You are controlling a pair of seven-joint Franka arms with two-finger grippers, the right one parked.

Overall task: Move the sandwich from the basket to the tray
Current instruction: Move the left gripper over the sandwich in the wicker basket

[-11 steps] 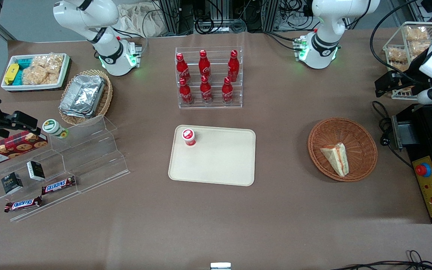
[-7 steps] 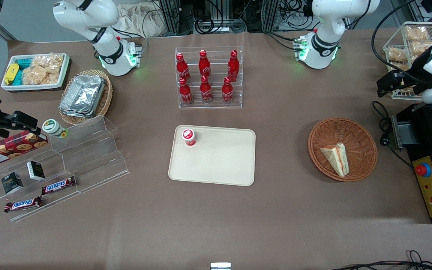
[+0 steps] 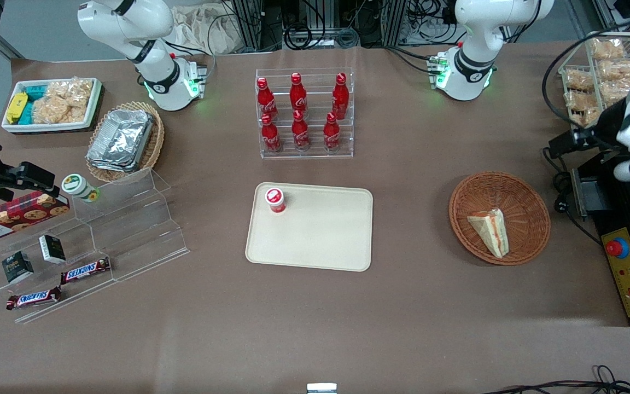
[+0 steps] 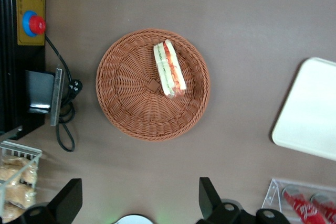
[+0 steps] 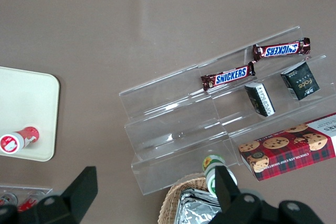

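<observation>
Left wrist view, end effector (image 4: pixel 137 203) spread wide, empty

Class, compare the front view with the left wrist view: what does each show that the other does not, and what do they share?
Of the two, only the front view shows the red-capped bottle standing on the tray, the Snickers bars, the foil containers and the full rack of cola bottles.

Only the left wrist view shows the gap between the left hand's open fingers, above bare table beside the basket.

Both show the sandwich lying in the round wicker basket, the cream tray and the red emergency button.
</observation>
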